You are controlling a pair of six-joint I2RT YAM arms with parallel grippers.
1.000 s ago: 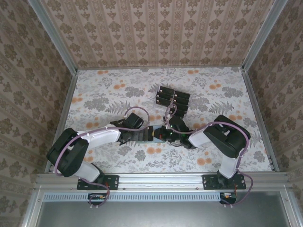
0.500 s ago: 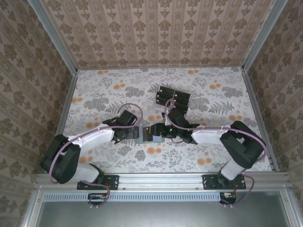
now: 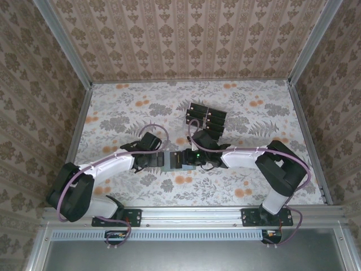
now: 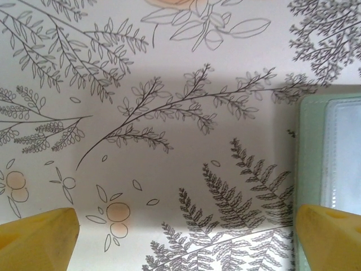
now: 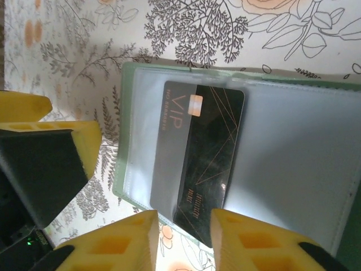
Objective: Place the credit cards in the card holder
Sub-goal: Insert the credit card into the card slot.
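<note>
The card holder [image 5: 293, 147] lies open on the table, pale green with clear sleeves. One black credit card [image 5: 211, 152] sits partly inside its left sleeve, its lower end sticking out. My right gripper [image 5: 183, 240] hovers over that end with its fingers apart, clamping nothing. More credit cards [image 3: 206, 117] lie stacked farther back. My left gripper [image 4: 183, 243] is wide open just left of the card holder [image 4: 324, 147], over bare table. From above, the card holder [image 3: 171, 160] lies between the left gripper [image 3: 159, 160] and the right gripper [image 3: 187, 158].
The table has a floral cover [image 3: 254, 107] and patterned walls on three sides. A metal rail [image 3: 192, 214] runs along the near edge by the arm bases. The card stack is close behind my right wrist.
The right gripper has stayed about where it was and its jaws have parted. The left gripper has shifted slightly left. The card holder now shows between the two grippers.
</note>
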